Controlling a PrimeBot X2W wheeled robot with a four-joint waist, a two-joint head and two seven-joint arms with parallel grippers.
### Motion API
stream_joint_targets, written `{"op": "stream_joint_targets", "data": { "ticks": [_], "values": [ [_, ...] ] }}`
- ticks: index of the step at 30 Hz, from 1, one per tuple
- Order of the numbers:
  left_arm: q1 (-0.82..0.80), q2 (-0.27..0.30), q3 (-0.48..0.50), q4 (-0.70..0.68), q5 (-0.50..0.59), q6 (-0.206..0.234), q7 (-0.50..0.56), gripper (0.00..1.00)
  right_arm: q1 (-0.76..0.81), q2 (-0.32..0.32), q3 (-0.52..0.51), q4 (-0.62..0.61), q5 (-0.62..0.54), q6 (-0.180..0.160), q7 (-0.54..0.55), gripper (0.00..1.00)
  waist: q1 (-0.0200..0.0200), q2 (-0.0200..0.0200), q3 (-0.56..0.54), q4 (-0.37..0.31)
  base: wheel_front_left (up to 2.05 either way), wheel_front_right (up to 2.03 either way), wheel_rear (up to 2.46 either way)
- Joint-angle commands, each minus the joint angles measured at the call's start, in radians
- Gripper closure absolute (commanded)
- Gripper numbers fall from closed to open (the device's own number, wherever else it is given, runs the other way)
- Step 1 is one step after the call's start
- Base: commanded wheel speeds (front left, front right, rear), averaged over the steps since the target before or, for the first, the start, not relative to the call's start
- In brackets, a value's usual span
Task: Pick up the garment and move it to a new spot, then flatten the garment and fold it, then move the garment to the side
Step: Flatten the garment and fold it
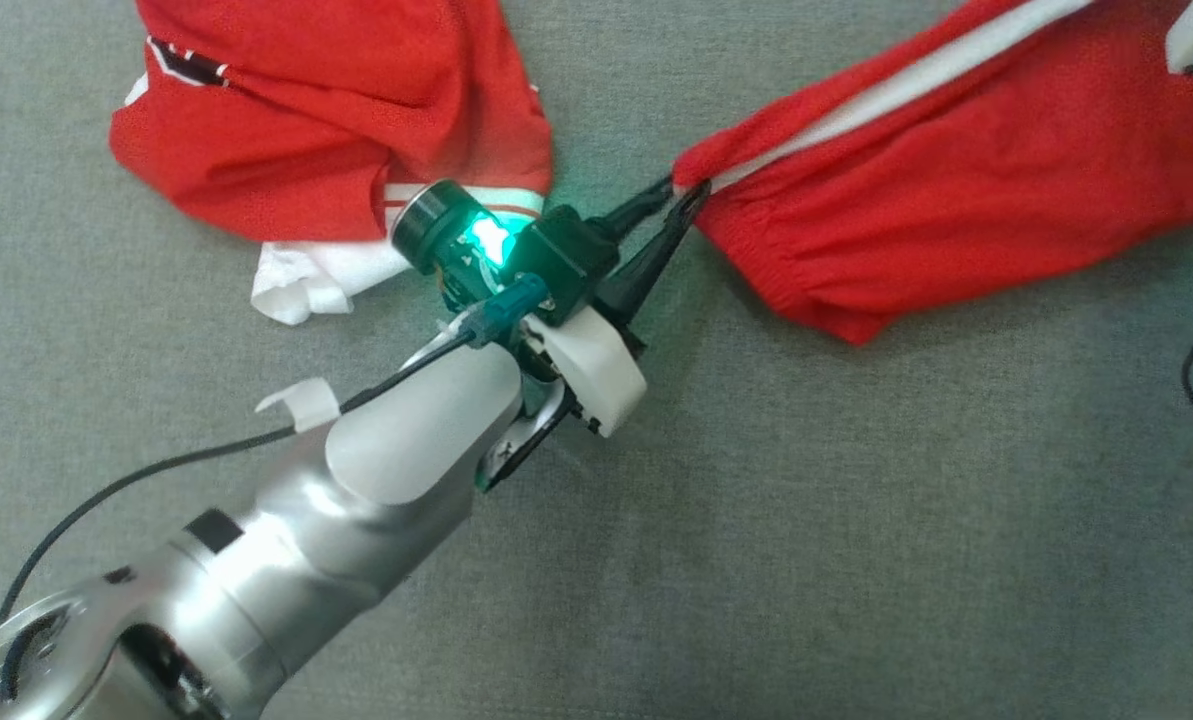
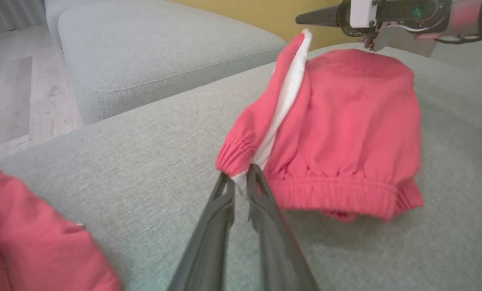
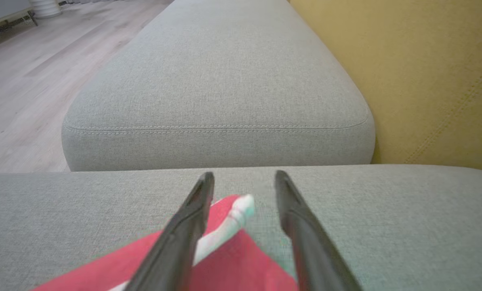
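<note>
Your left pincer point(image 2: 239, 173) seems closed on the cuff of the red garment point(image 2: 346, 121). The garment runs from there along the sofa cushion point(image 2: 144, 133) toward your right pincer point(image 3: 245, 176), which stands open and empty above it.

Two red garments counted: striped red garment point(image 1: 956, 170), crumpled red garment point(image 1: 336, 110). One white stripe point(image 1: 906, 78) along the striped one. Two tools: left tool point(image 1: 691, 195), right tool point(image 3: 245, 176), two dark fingers point(image 3: 192, 210) on each. Two grey cushions: near cushion point(image 3: 386, 210), far cushion point(image 3: 216, 81). One yellow panel point(image 3: 426, 81). One wooden floor point(image 3: 22, 81). One green lamp point(image 1: 486, 240).
</note>
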Motion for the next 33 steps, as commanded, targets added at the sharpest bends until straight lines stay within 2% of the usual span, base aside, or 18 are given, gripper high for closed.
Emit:
{"op": "stream_joint_targets", "data": {
  "ticks": [1,8,12,16,19,25,29,33],
  "values": [
    [-0.036,0.013,0.034,-0.010,0.000,0.002,-0.013,0.00,-0.042,-0.012,0.003,-0.023,-0.012,-0.001,-0.016,0.00,-0.0002,0.0000,0.002,0.003,0.00,0.00,0.00],
    [-0.020,0.028,0.085,0.014,-0.019,0.044,-0.074,0.00,-0.042,-0.012,-0.025,0.034,-0.014,-0.001,-0.106,0.00,-0.0002,0.0000,-0.070,-0.033,0.00,0.00,0.00],
    [0.005,0.053,0.147,-0.001,-0.040,0.086,-0.105,0.00,-0.025,0.005,0.031,0.072,0.034,-0.001,-0.181,0.00,-0.0002,0.0000,-0.132,-0.061,0.00,0.00,0.00],
    [0.054,0.080,0.230,-0.034,-0.059,0.133,-0.122,0.00,0.031,0.023,0.138,0.065,0.121,-0.001,-0.228,0.00,-0.0002,0.0000,-0.203,-0.086,0.00,0.00,0.00],
    [0.109,0.102,0.295,-0.075,-0.055,0.164,-0.126,0.00,0.111,0.031,0.231,-0.012,0.214,-0.001,-0.234,0.00,-0.0002,0.0000,-0.251,-0.102,0.00,0.00,0.00],
    [0.282,0.129,0.420,-0.167,-0.004,0.192,-0.126,0.00,0.396,-0.002,0.396,-0.298,0.408,-0.001,-0.235,0.00,-0.0002,0.0000,-0.337,-0.127,0.00,0.00,0.00],
    [0.404,0.132,0.476,-0.195,0.033,0.195,-0.126,0.00,0.583,-0.017,0.457,-0.435,0.488,-0.001,-0.235,0.00,-0.0002,0.0000,-0.386,-0.142,0.00,0.00,0.00],
    [0.490,0.123,0.517,-0.212,0.055,0.193,-0.126,0.00,0.699,-0.017,0.463,-0.509,0.515,-0.001,-0.235,0.00,-0.0002,0.0000,-0.412,-0.152,0.00,0.00,0.00]
  ]
}}
